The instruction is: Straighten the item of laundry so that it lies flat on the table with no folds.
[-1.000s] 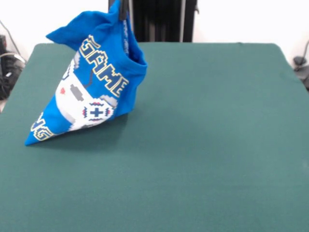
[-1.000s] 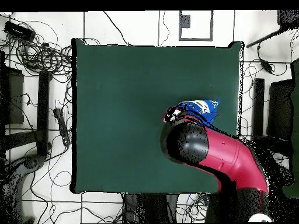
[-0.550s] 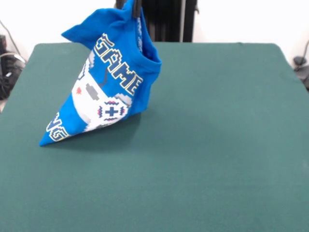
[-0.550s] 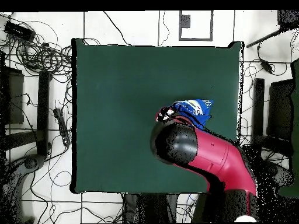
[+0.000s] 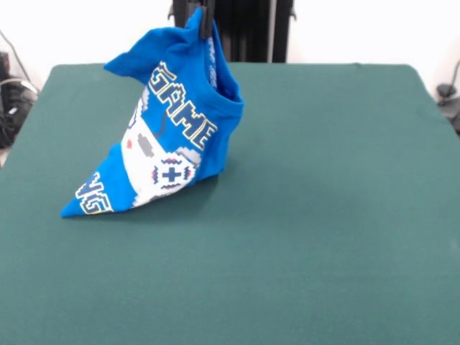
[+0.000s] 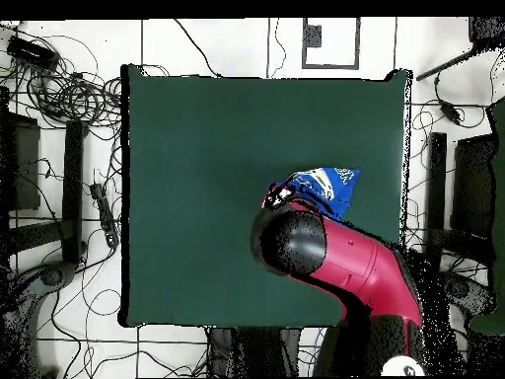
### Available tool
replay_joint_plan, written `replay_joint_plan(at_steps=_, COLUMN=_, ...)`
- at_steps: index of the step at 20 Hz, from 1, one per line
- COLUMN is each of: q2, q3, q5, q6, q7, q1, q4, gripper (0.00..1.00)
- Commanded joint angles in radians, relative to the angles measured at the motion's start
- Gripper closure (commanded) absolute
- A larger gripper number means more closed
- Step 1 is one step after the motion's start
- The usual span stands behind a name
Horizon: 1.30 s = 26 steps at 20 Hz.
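Green table; blue T-shirt reads "GAME", pinched by end effector.

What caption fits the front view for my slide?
Gripper holds the blue T-shirt up by one edge, its lower corner trailing on the green table.

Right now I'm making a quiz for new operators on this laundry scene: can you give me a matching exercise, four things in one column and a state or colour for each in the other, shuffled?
Things:
1. T-shirt
2. table
3. pincer
4. arm

States or colours:
A. red and black, covering part of the shirt in the overhead view
B. dark green, flat
C. shut on the shirt's top edge
D. bright blue, bunched into a cone, its low corner resting on the cloth

Pairs: 1-D, 2-B, 3-C, 4-A
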Motion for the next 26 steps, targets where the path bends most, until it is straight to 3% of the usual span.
replay_joint_plan(at_steps=1, q2=0.012, q3=0.012, q5=0.048, q6=-0.130, q7=0.277, q1=0.034, q4=0.197, gripper=1.00)
replay_joint_plan(at_steps=13, q2=0.023, q3=-0.039, q5=0.035, q6=-0.333, q7=0.287, q1=0.078, q4=0.384, gripper=1.00)
replay_joint_plan(at_steps=20, q2=0.039, q3=-0.067, q5=0.111, q6=-0.443, q7=0.373, q1=0.153, q4=0.488, gripper=1.00)
replay_joint_plan(at_steps=26, q2=0.017, q3=-0.138, q5=0.173, q6=-0.433, q7=0.414, q1=0.249, q4=0.538, gripper=1.00)
